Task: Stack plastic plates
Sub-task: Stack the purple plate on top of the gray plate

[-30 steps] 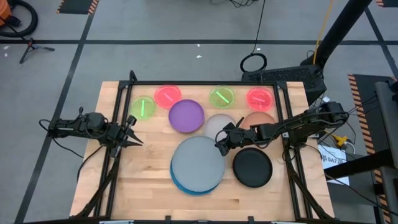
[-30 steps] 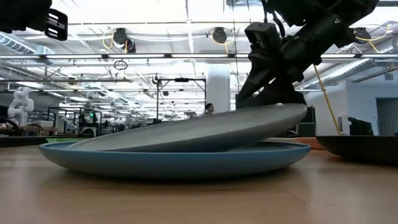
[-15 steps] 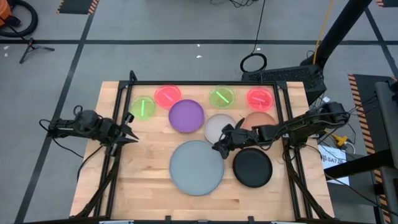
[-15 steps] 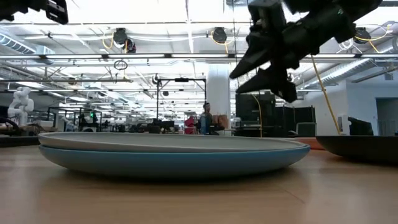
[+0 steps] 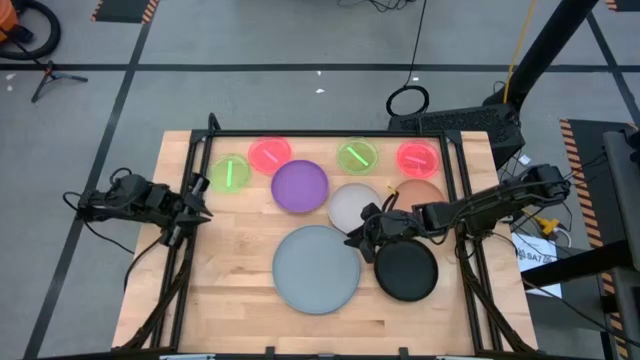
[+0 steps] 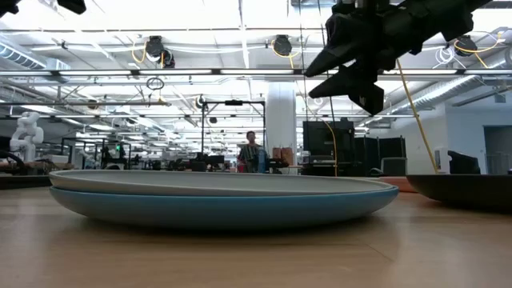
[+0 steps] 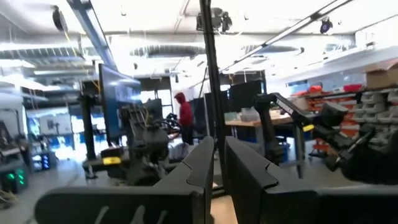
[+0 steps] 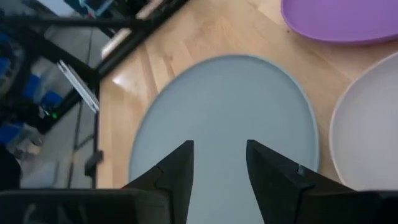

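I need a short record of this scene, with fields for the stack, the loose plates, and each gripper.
stack: grey plate lying flat on blue plate
loose medium plates: purple plate, white plate, black plate, tan-orange plate
small plates: two green, two red-pink, along the far edge
right gripper: open, empty, above the stack's edge
left gripper: shut, at the table's left edge

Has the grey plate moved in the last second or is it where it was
Yes. The grey plate was tilted, its right edge raised by the right gripper, showing the blue plate below. Now it lies flat, covering it; the gripper is open above.
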Robot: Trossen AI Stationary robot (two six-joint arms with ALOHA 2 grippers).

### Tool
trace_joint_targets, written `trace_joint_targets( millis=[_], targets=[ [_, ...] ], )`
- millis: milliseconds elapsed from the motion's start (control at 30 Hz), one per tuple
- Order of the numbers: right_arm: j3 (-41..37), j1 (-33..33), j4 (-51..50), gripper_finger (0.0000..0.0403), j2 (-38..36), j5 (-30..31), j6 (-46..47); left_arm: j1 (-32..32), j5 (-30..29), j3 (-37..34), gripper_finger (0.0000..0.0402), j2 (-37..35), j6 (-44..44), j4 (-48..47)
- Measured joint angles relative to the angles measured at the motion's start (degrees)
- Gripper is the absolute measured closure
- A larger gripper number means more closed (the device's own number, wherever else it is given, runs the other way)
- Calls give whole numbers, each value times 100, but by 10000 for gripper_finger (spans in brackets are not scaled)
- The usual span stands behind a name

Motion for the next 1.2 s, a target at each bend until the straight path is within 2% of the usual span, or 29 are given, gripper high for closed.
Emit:
trace_joint_targets(
  millis=[67, 200, 367, 533, 633, 867, 1000, 1200],
  targets=[
    [0, -1, -162, 264, -1, -109, -99, 0, -26, 0, 353, 2, 116, 54],
    [0, -5, -535, 264, -1, -294, -467, -2, -434, 0, 353, 38, 193, 65],
    [0, -8, -793, 264, -1, -270, -1061, -2, -678, 0, 353, 449, 422, 310],
    [0, -122, -752, 264, -1, 447, -1897, 2, -763, 0, 353, 1206, 442, 938],
    [0, -184, -781, 264, -1, 470, -2010, 2, -904, 0, 353, 1668, 408, 1344],
    [164, 73, -1023, 264, -1, 47, -1396, 2, -1836, 0, 353, 2218, 142, 1252],
    [538, 273, -1710, 264, -1, 432, -1042, 2, -2456, 0, 353, 2255, 107, 890],
    [1355, 325, -3085, 264, 87, 968, -616, 2, -3803, 0, 353, 2253, -2, -37]
  ],
)
